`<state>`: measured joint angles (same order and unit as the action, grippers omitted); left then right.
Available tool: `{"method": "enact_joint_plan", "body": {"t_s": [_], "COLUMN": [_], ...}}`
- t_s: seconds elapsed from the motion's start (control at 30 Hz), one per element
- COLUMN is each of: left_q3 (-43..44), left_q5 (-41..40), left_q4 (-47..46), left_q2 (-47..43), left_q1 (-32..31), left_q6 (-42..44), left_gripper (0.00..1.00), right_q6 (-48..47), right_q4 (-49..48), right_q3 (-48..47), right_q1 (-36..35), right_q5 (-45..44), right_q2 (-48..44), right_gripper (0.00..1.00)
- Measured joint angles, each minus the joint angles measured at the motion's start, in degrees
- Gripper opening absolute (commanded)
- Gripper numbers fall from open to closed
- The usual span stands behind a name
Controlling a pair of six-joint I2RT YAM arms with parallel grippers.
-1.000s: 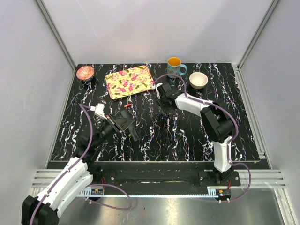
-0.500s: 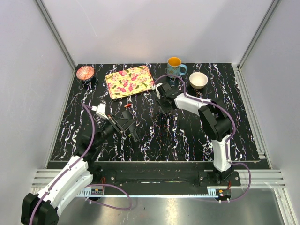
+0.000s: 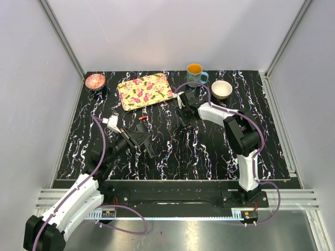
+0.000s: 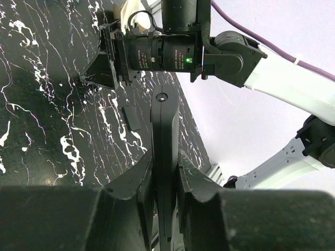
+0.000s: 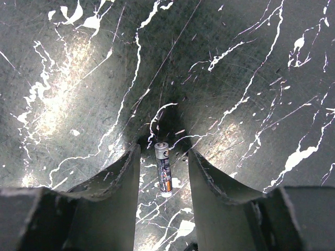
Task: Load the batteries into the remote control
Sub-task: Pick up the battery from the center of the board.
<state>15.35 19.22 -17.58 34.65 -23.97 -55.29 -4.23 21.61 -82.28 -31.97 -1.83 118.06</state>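
Slim black remote (image 4: 163, 120), clamped in left pincer (image 4: 165, 159) above tabletop's (image 5: 78, 78) left half. Grey orange-banded battery (image 5: 163, 175), flat mid-tabletop between right pincer's (image 5: 163, 151) spread fingers (image 5: 120, 198).

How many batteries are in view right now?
1. A battery lies on the table between the open fingers of the right gripper, untouched. A tiny red speck in the top view may be another; more may be hidden.

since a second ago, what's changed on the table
The right gripper edged slightly away from the bases, toward the mug. It is open, astride the battery lying on the table, and has taken hold of nothing. The left gripper stayed shut on the remote control, and the mug and tray did not move.
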Motion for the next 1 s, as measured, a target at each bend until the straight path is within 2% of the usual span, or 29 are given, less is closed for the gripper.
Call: {"method": "enact_joint_plan", "body": {"t_s": [0.03,0.07,0.4,0.43,0.47,0.5,0.7,0.77,0.8,0.87,1.0], "left_q3": [0.00,0.00,0.00,0.00,0.00,0.00,0.00,0.00,0.00,0.00,0.00], "left_q5": [0.00,0.00,0.02,0.00,0.02,0.00,0.02,0.00,0.02,0.02,0.02], "left_q4": [-0.02,-0.02,-0.07,-0.07,-0.07,-0.07,-0.07,-0.07,-0.07,-0.07,-0.09], "left_q2": [0.00,0.00,0.00,0.00,0.00,-0.02,-0.02,-0.02,-0.02,-0.02,0.00], "left_q1": [0.00,0.00,0.00,0.00,0.00,0.00,0.00,0.00,0.00,0.00,0.00], "left_q6": [0.00,0.00,-0.24,-0.24,-0.22,-0.22,-0.24,-0.24,-0.24,-0.24,-0.28], "left_gripper": [0.00,0.00,0.00,0.00,0.00,0.00,0.00,0.00,0.00,0.00,0.00], "right_q6": [0.00,0.00,0.74,0.90,1.09,1.25,2.71,2.95,3.26,3.52,3.58], "right_q4": [0.00,-0.02,-0.13,-0.13,-0.13,-0.13,-0.15,-0.35,-0.39,-0.66,-1.01], "right_q3": [0.00,0.00,0.00,0.00,0.00,0.00,0.00,-0.02,-0.02,0.00,0.00], "right_q1": [0.00,0.00,0.00,-0.02,-0.02,-0.02,-0.02,-0.02,-0.02,-0.02,-0.02], "right_q5": [0.00,0.00,0.02,0.02,0.00,-0.02,-0.59,-0.70,-0.76,-1.07,-1.11], "right_q2": [0.00,0.00,0.00,0.00,0.00,0.00,0.00,0.00,-0.02,-0.02,-0.11], "right_gripper": [0.07,0.00,0.00,0.07,0.19,0.36,0.56,0.79,0.83,0.84,0.75]}}
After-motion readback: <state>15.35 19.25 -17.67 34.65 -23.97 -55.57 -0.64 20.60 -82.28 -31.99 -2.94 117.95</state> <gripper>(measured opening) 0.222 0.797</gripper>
